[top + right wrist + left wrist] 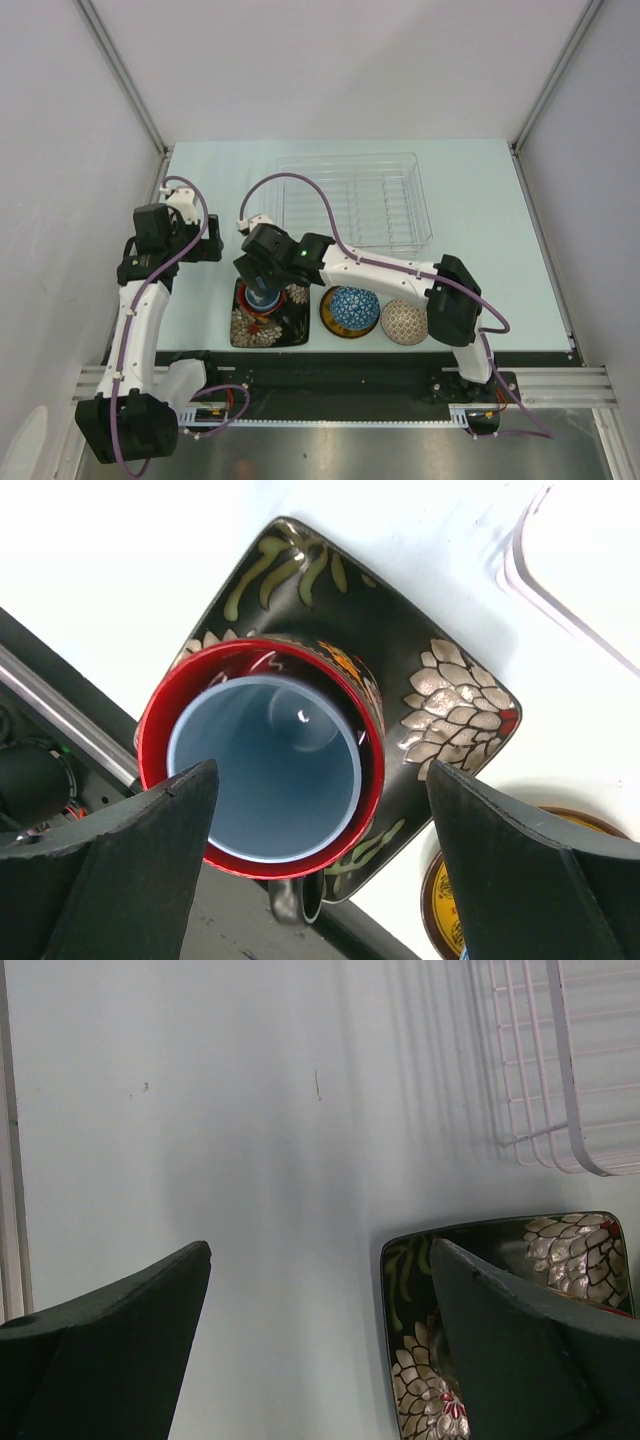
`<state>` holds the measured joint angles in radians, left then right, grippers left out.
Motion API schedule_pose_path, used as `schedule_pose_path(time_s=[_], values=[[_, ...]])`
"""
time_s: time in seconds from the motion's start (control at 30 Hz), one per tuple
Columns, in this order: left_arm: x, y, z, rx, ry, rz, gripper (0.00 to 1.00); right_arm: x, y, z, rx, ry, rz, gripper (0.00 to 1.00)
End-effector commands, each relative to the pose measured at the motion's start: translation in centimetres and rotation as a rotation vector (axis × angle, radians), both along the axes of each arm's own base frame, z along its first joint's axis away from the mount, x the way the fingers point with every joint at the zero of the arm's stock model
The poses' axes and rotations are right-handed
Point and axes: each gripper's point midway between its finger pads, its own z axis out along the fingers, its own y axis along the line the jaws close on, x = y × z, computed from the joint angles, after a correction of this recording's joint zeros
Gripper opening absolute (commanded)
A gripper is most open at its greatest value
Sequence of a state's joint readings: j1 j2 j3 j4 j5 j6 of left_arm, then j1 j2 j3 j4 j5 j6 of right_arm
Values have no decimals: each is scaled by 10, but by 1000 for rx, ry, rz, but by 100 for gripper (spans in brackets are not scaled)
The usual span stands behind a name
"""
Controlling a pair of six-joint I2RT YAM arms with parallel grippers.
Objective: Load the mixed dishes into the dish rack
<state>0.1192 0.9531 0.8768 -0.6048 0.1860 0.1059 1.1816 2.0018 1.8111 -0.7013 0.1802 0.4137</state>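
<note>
Black fingers spread wide and holding nothing, the left gripper (320,1260) hangs over bare table (250,1110) just beside the black square plate (450,695). On that plate the pale blue cup (265,770) sits nested inside the red-lined mug (150,740), and the right gripper (318,772) hovers over it with jaws apart, likely to lift the cup first. Rightward, the blue bowl (355,307) rests on the yellow saucer (328,321) beside the brownish bowl (404,321), while the clear dish rack (420,190) behind holds no dishes; no writing is readable.
</note>
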Motion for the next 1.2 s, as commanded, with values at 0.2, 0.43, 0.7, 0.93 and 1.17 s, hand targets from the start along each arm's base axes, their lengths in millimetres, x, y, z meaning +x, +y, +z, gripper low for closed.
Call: schedule_pose_path(time_s=[0.2,0.43,0.7,0.93,1.17], values=[[5,8,4,37,-47,13,96,-14,19,20,43,-31,59,87],[6,8,3,34,-46,14,96,-19,24,24,46,-33,80,86],[6,10,-1,39,-42,20,96,-23,25,15,37,-6,88,85],[5,11,-3,50,-45,18,96,-21,25,8,39,17,84,84],[7,10,-3,48,-46,16,96,-16,20,13,36,3,77,84]])
